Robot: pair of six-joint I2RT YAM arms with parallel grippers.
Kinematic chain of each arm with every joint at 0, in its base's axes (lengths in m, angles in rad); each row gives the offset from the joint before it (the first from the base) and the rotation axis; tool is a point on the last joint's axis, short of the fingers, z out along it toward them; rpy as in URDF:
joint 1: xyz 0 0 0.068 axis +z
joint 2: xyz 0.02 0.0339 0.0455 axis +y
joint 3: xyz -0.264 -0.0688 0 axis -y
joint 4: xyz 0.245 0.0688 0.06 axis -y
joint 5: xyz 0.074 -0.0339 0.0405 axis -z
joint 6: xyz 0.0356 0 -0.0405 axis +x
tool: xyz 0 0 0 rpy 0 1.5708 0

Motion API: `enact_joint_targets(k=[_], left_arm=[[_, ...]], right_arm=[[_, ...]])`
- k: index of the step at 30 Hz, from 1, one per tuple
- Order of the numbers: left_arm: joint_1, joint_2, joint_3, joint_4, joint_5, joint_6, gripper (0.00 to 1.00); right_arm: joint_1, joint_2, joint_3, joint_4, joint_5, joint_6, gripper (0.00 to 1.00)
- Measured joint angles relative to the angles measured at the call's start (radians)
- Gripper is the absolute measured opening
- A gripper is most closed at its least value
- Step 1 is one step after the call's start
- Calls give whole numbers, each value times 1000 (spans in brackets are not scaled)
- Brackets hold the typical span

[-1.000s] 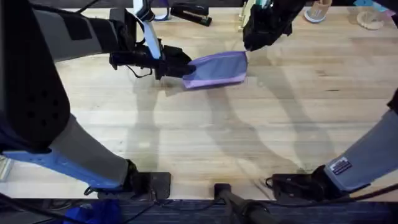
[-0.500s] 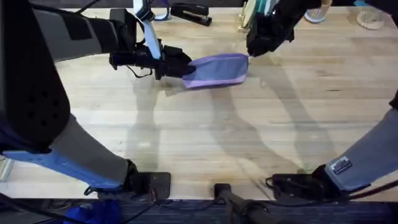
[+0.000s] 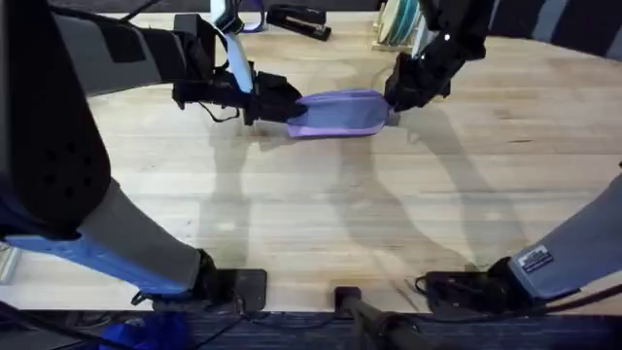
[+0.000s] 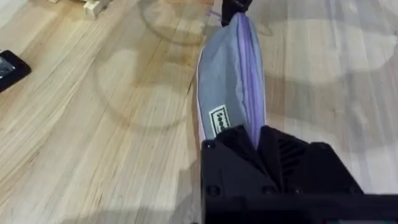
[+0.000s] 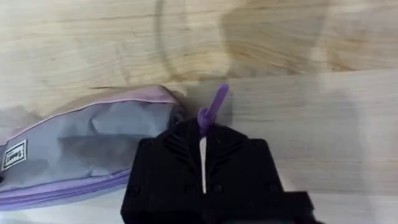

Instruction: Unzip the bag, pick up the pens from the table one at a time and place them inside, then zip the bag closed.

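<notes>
The lavender bag (image 3: 340,112) lies on the table (image 3: 321,214) at the far middle, stretched between both arms. My left gripper (image 3: 277,102) is shut on its left end; the left wrist view shows the black fingers (image 4: 239,146) pinching the fabric at the zipper line of the bag (image 4: 227,81). My right gripper (image 3: 394,95) is at the bag's right end. In the right wrist view the right gripper (image 5: 203,134) is shut on a small purple pull tab (image 5: 212,109) sticking out past the bag (image 5: 93,146). The zipper looks closed along its length. The pens are out of view.
A black stapler (image 3: 296,19) lies at the table's far edge, and a wooden rack (image 3: 389,24) stands behind the right gripper. A black object (image 4: 9,65) shows at the side of the left wrist view. The near half of the table is bare wood.
My right gripper came down from behind the bag to its right end. The bag now lies flatter and more stretched. The left gripper held still.
</notes>
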Motion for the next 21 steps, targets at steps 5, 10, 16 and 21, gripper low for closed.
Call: enact_joint_targets(k=[5,10,16,21], left_arm=[[0,0,0,0,0,0,42],[0,0,0,-1,-3,0,42],[8,0,0,0,-11,0,42],[16,0,0,0,-10,0,136]], right_arm=[[-3,-7,-24,17,-3,20,32],[-12,-7,-28,18,-17,26,32],[-34,-7,-28,-12,24,28,209],[-45,-18,-1,-16,48,20,616]])
